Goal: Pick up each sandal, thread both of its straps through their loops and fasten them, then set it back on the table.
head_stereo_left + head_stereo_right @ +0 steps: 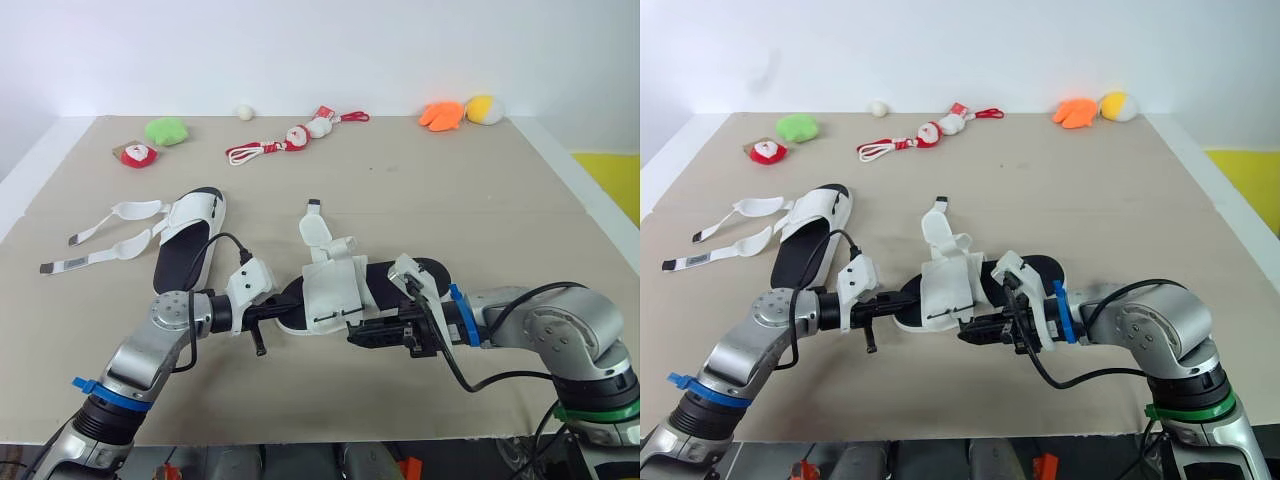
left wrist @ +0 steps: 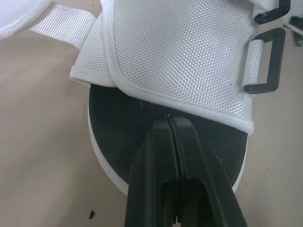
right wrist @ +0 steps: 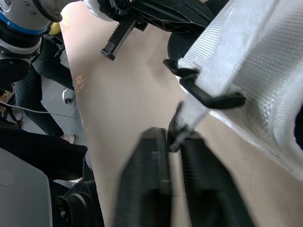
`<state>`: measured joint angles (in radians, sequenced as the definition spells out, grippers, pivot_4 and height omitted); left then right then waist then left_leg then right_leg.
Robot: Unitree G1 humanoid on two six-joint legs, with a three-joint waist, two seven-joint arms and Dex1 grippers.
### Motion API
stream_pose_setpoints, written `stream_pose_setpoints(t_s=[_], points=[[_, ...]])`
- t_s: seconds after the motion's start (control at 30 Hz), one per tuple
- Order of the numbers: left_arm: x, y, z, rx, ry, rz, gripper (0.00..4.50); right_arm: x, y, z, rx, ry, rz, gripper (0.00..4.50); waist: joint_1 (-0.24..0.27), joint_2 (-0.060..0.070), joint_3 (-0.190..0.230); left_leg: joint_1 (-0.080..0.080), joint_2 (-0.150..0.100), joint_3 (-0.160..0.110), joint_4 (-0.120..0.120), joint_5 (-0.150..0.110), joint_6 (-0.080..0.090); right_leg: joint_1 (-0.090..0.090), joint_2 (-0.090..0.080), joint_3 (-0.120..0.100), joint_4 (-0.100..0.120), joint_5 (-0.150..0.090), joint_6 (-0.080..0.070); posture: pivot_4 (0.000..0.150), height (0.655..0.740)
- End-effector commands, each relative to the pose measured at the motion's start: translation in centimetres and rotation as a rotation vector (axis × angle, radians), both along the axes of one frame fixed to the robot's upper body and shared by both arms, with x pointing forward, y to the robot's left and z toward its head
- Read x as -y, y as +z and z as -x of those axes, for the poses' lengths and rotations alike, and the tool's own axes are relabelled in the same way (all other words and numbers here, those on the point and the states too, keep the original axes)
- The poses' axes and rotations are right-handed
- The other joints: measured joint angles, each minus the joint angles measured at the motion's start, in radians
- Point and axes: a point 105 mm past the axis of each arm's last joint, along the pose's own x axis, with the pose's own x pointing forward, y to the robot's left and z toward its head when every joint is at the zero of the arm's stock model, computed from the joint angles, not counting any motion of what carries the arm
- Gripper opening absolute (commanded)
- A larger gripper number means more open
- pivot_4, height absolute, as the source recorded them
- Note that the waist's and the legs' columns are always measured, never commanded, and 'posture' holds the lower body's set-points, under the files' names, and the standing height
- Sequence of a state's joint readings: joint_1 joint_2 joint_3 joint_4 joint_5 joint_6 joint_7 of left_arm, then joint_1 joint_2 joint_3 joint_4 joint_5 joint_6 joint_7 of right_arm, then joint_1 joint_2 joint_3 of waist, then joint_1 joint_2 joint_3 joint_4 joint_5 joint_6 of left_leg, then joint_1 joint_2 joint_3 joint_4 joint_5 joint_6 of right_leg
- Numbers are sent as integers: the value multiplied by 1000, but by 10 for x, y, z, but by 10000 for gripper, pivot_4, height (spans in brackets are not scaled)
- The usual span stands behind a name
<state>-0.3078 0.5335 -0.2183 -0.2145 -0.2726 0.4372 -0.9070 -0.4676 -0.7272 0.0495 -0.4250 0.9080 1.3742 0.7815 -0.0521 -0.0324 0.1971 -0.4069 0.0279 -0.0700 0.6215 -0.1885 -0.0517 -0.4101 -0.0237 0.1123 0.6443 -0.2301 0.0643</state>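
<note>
While the middle sandal [image 1: 330, 290], at the centre of the table [image 1: 450, 180], has its loose strap [image 1: 318, 230] standing unfastened, the right gripper [image 3: 175, 137] pinches its side strap [image 3: 193, 111] below the black loop [image 3: 213, 98]. The left gripper [image 2: 169, 122], shut, presses down on its sole. The second sandal [image 1: 190, 235], farther left, lies unthreaded.

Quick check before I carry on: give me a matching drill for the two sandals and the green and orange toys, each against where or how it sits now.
Things:
1. near sandal
2. far sandal
3. green toy
4. orange toy

Places or states:
A. at the table's far right, beside a yellow toy
B. lying on the table, both straps spread open to the robot's left
C. pressed down by the left gripper, its strap gripped by the right gripper
D. at the table's far left, beside a red-and-white toy

Pairs: 1-C, 2-B, 3-D, 4-A
</note>
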Motion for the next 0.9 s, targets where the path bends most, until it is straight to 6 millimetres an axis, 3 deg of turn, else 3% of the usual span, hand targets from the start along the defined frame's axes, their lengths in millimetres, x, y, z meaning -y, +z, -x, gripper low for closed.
stream_pose_setpoints(t_s=[0.03,0.37,0.7,0.8,0.9], points=[[-4,-23,5,-82,7,-62,0,0,2,3,0,27,15,655,0,0,0,0,0,0,0,0,0,0,0,0,0,0,0,1500,7400],[-3,-24,5,-83,10,-59,0,12,-21,37,-137,144,119,655,2,0,0,0,0,0,0,0,0,0,0,0,0,0,-1,1500,7400],[-3,-24,5,-86,9,-59,0,19,-31,51,-189,196,132,655,2,0,0,0,0,0,0,0,-1,0,0,0,0,-1,0,1500,7400],[-3,-25,5,-86,10,-59,0,22,-35,51,-165,199,142,655,3,0,0,0,0,0,0,0,-1,0,0,0,0,-1,-1,1500,7400],[-3,-25,5,-86,10,-58,0,20,-35,44,-5,224,118,655,3,0,0,0,0,0,0,-1,-1,0,0,0,0,-1,-1,1500,7400]])
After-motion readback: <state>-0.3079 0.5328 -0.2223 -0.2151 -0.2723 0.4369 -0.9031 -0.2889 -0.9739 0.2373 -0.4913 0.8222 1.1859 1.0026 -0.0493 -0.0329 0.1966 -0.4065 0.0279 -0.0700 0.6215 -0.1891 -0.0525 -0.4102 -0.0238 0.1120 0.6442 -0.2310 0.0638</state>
